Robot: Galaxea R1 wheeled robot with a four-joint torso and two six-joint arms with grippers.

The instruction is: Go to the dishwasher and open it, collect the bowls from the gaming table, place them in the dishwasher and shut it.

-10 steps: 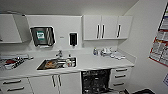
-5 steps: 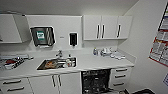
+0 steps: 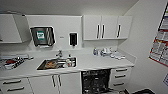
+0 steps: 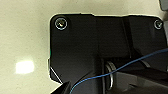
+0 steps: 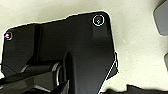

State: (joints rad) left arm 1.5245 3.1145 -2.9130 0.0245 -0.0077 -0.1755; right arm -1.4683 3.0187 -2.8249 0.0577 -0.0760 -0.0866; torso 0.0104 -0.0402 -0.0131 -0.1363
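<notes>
The dishwasher (image 3: pixel 95 81) stands open under the surface (image 3: pixel 100 63), but its lower part and its door are cut off by the head view's bottom edge, and the dark racks inside are too blurred to tell what they hold. The contents of the sink (image 3: pixel 57 63) read as a brownish smear beside some pale shapes that cannot be named. The small bottles and items (image 3: pixel 106 52) at the back of the surface are too small to identify. A red poster (image 3: pixel 160 42) on the right wall is cut by the edge, its print unreadable. A dish rack (image 3: pixel 11 62) at far left is cropped and indistinct.
</notes>
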